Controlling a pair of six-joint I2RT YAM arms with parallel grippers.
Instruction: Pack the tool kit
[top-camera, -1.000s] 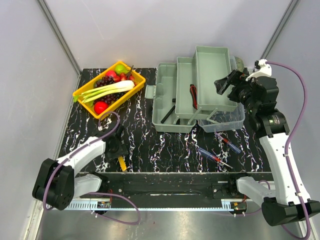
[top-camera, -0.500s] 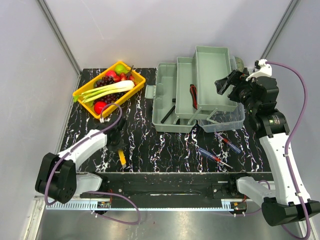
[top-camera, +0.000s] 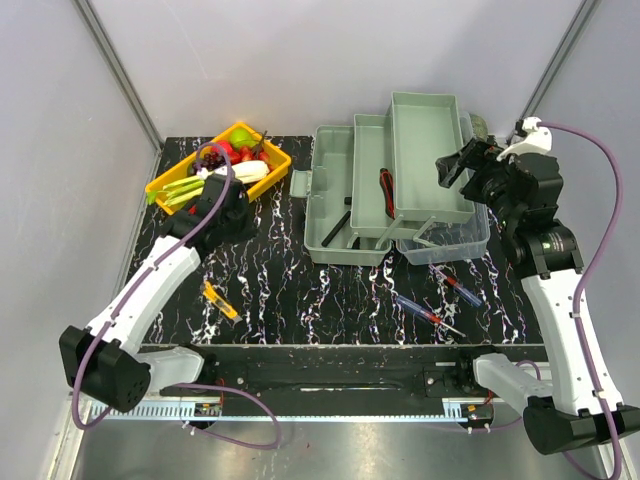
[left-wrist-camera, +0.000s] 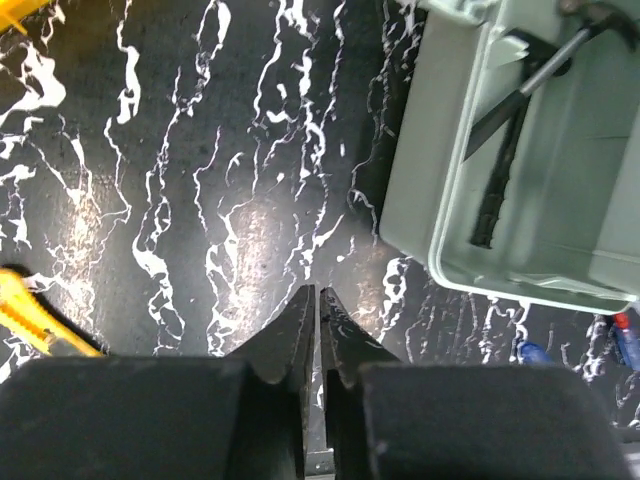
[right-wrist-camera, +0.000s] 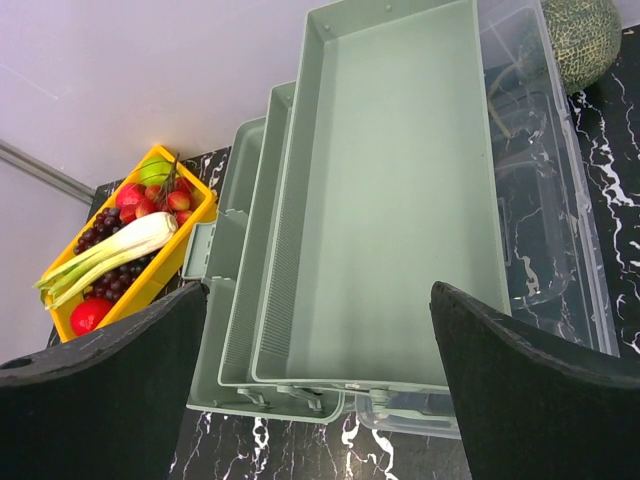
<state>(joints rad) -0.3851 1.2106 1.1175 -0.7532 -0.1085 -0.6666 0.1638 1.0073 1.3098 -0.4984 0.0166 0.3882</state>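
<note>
The pale grey-green toolbox (top-camera: 352, 200) stands open at the back right, its trays folded out and the clear lid (top-camera: 462, 238) to the right. A red-handled tool (top-camera: 385, 190) and a black tool (top-camera: 336, 226) lie inside. The yellow cutter (top-camera: 220, 300) lies free on the table, also at the left edge of the left wrist view (left-wrist-camera: 40, 322). Two red and blue screwdrivers (top-camera: 428, 314) (top-camera: 460, 290) lie in front of the box. My left gripper (top-camera: 232, 212) is shut and empty (left-wrist-camera: 320, 292), raised beside the fruit tray. My right gripper (top-camera: 456, 166) is wide open above the top tray (right-wrist-camera: 400, 200).
The yellow tray of fruit and vegetables (top-camera: 276, 160) stands at the back left, right behind my left gripper. A green melon (right-wrist-camera: 580, 30) sits behind the clear lid (right-wrist-camera: 545, 180). Grey walls close in the table's back and sides.
My left arm has lifted off the yellow cutter and swung back toward the fruit tray. The cutter now lies free, turned and slightly further left. The right arm barely moved.
</note>
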